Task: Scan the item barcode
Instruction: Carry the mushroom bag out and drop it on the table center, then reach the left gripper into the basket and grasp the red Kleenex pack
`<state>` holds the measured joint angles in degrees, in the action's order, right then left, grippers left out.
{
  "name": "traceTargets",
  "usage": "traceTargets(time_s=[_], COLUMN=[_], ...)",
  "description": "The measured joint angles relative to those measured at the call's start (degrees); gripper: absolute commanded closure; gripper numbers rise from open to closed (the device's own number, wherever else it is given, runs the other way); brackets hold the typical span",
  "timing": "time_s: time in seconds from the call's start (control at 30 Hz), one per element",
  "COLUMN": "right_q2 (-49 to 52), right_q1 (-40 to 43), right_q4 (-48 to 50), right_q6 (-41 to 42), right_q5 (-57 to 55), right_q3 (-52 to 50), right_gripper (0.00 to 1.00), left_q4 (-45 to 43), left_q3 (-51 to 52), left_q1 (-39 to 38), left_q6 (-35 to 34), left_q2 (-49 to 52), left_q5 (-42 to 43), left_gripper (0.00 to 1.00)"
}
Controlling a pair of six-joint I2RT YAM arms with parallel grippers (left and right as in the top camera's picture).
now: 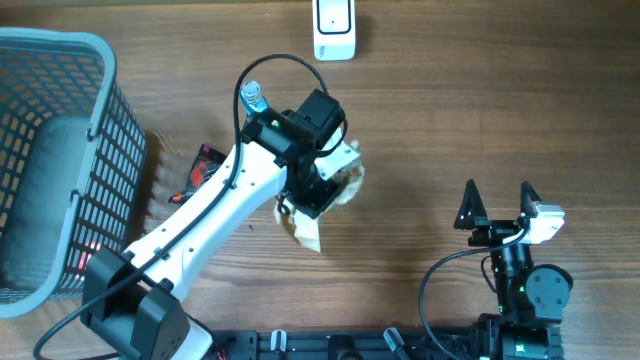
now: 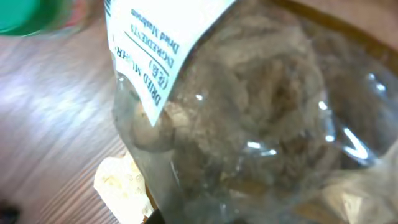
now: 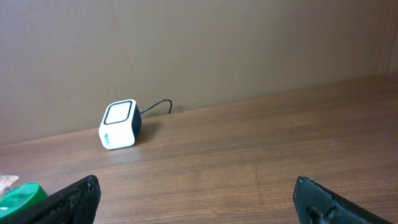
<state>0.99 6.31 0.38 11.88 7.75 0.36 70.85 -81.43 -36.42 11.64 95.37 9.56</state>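
Note:
A clear bag of dried mushrooms (image 1: 347, 176) with a white label hangs from my left gripper (image 1: 316, 192), which is shut on it near the table's middle. In the left wrist view the bag (image 2: 261, 124) fills almost the whole picture and hides the fingers; its label (image 2: 155, 43) reads "Dried Mushrooms". The white barcode scanner (image 1: 334, 30) stands at the far edge of the table, well apart from the bag. It shows in the right wrist view as a small white box (image 3: 119, 124) with a dark window. My right gripper (image 1: 498, 205) rests open at the near right, holding nothing.
A grey mesh basket (image 1: 60, 150) stands at the left. A bottle with a blue cap (image 1: 252, 97) is just behind the left arm, and a red and black packet (image 1: 200, 170) lies beside the basket. A green lid (image 3: 22, 196) shows at the right wrist view's left edge.

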Motion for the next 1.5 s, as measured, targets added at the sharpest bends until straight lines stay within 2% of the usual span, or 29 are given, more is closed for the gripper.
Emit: traceTargets(time_s=[0.07,0.1,0.13,0.17,0.4,0.57,0.67,0.83,0.93,1.0,1.1,1.17,1.2,1.23,1.27,1.37,1.43,1.5], right_q2=[0.0,0.0,0.0,0.0,0.0,0.0,0.0,0.0,0.0,0.0,0.0,0.0,0.0,0.0,0.0,0.0,0.0,0.0], right_q1=[0.0,0.0,0.0,0.0,0.0,0.0,0.0,0.0,0.0,0.0,-0.1,-0.2,-0.2,-0.2,-0.2,-0.2,-0.2,-0.2], right_q4=[0.0,0.0,0.0,0.0,0.0,0.0,0.0,0.0,0.0,0.0,0.0,0.0,0.0,0.0,0.0,0.0,0.0,0.0], right_q6=[0.0,0.0,0.0,0.0,0.0,0.0,0.0,0.0,0.0,0.0,0.0,0.0,0.0,0.0,0.0,0.0,0.0,0.0], right_q5=[0.0,0.0,0.0,0.0,0.0,0.0,0.0,0.0,0.0,0.0,0.1,0.2,0.2,0.2,0.2,0.2,0.2,0.2], right_q3=[0.0,0.0,0.0,0.0,0.0,0.0,0.0,0.0,0.0,0.0,0.0,0.0,0.0,0.0,0.0,0.0,0.0,0.0], right_gripper=[0.0,0.0,0.0,0.0,0.0,0.0,0.0,0.0,0.0,0.0,0.0,0.0,0.0,0.0,0.0,0.0,0.0,0.0], left_q4=[-2.2,-3.1,-3.7,-3.9,-0.2,-0.2,-3.2,-3.4,-1.6,-1.9,-2.3,-1.0,0.2,2.9,4.7,5.4,-0.4,-6.8], left_q3=[0.0,0.1,0.0,0.1,0.1,0.1,0.1,-0.2,-6.4,-13.0,-19.2,-19.8,-19.8,-19.8,-19.6,-15.6,-7.5,-0.7], left_q1=[0.0,0.0,0.0,0.0,0.0,0.0,0.0,0.0,1.5,9.1,32.5,47.2,54.0,64.0,69.7,78.8,80.8,80.8], left_q6=[-0.6,-0.6,-0.7,-0.8,-1.3,-1.3,-1.8,-10.3,-16.8,-23.4,-32.8,-36.6,-38.1,-39.4,-40.2,-41.1,-41.5,-42.9], left_q2=[0.0,0.0,0.0,0.1,0.3,0.3,0.3,-0.9,-9.4,-16.7,-23.3,-24.4,-24.0,-21.9,-19.0,-11.2,-6.8,-6.6], left_q5=[-3.4,-4.3,-5.0,-5.5,-5.9,-5.9,-4.5,-10.4,-18.0,-22.8,-25.4,-23.4,-20.7,-16.2,-13.0,-9.0,-8.7,-9.0], left_gripper=[0.84,0.61,0.25,0.0,0.0,0.0,0.0,0.0,0.0,0.0,0.0,0.0,0.0,0.0,0.0,0.0,0.0,0.0])
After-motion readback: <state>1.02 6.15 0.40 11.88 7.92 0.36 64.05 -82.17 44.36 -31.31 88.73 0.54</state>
